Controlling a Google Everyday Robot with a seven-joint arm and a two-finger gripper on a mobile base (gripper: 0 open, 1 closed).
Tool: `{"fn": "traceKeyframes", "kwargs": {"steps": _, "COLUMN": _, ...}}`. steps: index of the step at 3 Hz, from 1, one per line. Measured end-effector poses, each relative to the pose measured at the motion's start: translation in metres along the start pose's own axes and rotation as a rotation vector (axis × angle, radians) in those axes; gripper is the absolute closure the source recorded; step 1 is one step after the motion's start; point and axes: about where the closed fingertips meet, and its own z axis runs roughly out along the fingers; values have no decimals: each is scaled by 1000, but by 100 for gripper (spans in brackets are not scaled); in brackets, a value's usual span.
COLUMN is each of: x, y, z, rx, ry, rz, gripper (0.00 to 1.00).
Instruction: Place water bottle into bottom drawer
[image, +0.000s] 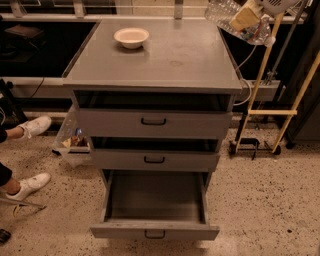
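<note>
The water bottle (231, 15), clear and crinkled with a bluish-red label, hangs in the air at the top right, above the cabinet's right rear corner. My gripper (245, 17) is shut on the water bottle, its tan fingers (242, 19) clamped across the body; the white arm leaves the frame at the top right. The bottom drawer (154, 231) is pulled out wide at the cabinet's foot, its grey inside showing, with a small black handle on its front.
A cream bowl (131, 37) sits on the cabinet top (165, 55) at the back left. The two upper drawers (153, 122) stand slightly out. A yellow-legged stand (260, 100) is right of the cabinet. A person's white shoes (30, 127) and a clear bin (72, 142) are at the left.
</note>
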Motion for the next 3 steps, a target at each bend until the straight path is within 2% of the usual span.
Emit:
{"fn": "traceKeyframes", "kwargs": {"steps": 1, "x": 0, "y": 0, "z": 0, "rx": -1, "ry": 1, "rz": 0, "gripper": 100}}
{"fn": "traceKeyframes", "kwargs": {"steps": 2, "x": -5, "y": 30, "z": -7, "rx": -63, "ry": 6, "rz": -39, "gripper": 100}}
{"fn": "traceKeyframes", "kwargs": {"steps": 3, "x": -18, "y": 97, "z": -53, "rx": -134, "ry": -37, "rz": -97, "gripper": 100}}
